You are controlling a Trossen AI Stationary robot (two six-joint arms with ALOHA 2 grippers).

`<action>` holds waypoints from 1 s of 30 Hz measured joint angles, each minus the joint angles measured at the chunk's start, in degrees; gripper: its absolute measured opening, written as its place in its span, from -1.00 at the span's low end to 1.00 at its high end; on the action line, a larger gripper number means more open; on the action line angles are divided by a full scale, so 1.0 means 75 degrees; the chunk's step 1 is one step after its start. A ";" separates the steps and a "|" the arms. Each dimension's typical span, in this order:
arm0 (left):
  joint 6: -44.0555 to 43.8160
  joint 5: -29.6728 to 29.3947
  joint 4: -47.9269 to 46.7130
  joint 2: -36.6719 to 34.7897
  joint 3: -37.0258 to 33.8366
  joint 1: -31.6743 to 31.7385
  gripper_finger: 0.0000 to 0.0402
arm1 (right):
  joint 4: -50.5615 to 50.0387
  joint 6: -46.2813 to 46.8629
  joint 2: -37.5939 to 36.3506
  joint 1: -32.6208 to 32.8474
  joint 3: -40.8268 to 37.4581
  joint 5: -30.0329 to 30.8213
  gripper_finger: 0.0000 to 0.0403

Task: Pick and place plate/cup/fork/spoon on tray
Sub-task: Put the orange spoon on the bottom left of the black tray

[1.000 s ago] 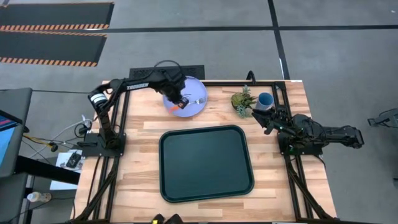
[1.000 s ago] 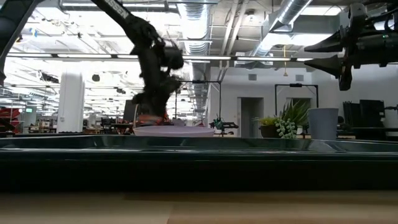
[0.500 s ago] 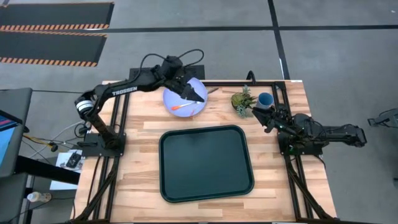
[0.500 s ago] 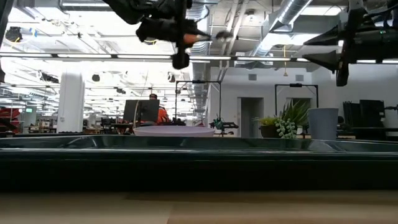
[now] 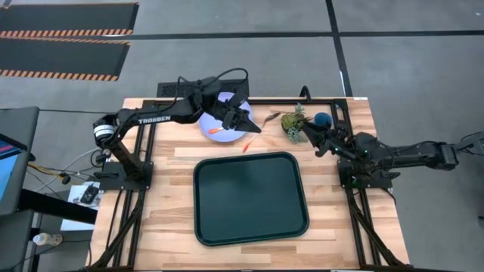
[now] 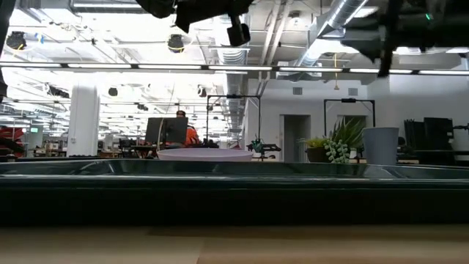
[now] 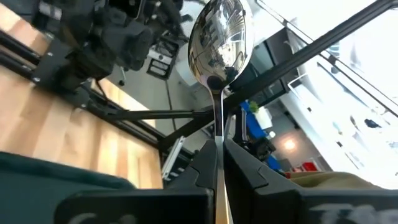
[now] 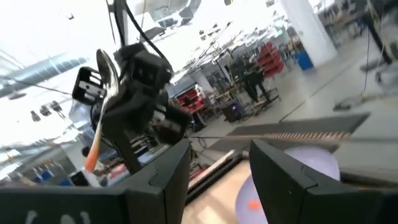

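Observation:
My left gripper (image 5: 253, 127) is up in the air between the lavender plate (image 5: 221, 121) and the dark green tray (image 5: 251, 198), shut on the orange-handled spoon (image 5: 259, 130). The spoon's silver bowl (image 7: 217, 40) points past the fingers. The fork's orange handle (image 5: 215, 130) lies on the plate. The blue cup (image 5: 323, 119) stands on the table at the far right, beside a small potted plant. My right gripper (image 5: 318, 140) is open and empty, just near of the cup. From the right wrist view the left gripper holding the spoon (image 8: 99, 112) shows across the table. My left gripper pinches the spoon's slim metal neck (image 7: 217, 140), just below the bowl, between its two fingers. The fingers lie across the shaft. The spoon is lifted clear of the plate and table, its bowl (image 5: 271, 117) toward the far right and its orange handle end (image 5: 246, 145) toward the tray.
A small potted green plant (image 5: 293, 123) stands between the plate and the cup. The tray lies in the table's middle, toward the near edge, with bare wood to its left and right. Black frame rails run along both sides of the table.
My left gripper has taken the spoon from the plate and lifted it clear. It has turned from pointing down to nearly level and gone toward the table's right and near edges, off the plate's rim. The fork has stayed on the plate. My right gripper has shifted slightly left.

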 joint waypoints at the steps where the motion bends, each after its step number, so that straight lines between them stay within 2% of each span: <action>1: -0.0056 -0.0060 0.0059 0.0000 0.0000 -0.0040 -1.00 | 0.0002 -0.0197 0.0243 -0.0039 0.0281 0.0001 -0.06; 6: -0.0094 -0.0300 0.0082 0.0003 0.0000 -0.0155 -1.00 | -0.0162 -0.1035 0.1470 -0.0298 0.1815 -0.0311 0.00; 14: -0.0429 -0.0272 0.0543 0.0006 0.0000 -0.0241 -1.00 | -0.1080 -0.1238 0.2874 -0.0662 0.3563 -0.1777 0.27; 24: -0.0529 -0.0023 0.0624 0.0008 -0.0003 -0.0254 -0.99 | -0.1139 -0.1691 0.3271 -0.0693 0.4029 -0.3036 0.29; 30: -0.0721 -0.0035 0.0978 0.0009 -0.0006 -0.0253 -0.99 | -0.1978 -0.1599 0.3070 -0.0613 0.4029 -0.3196 0.29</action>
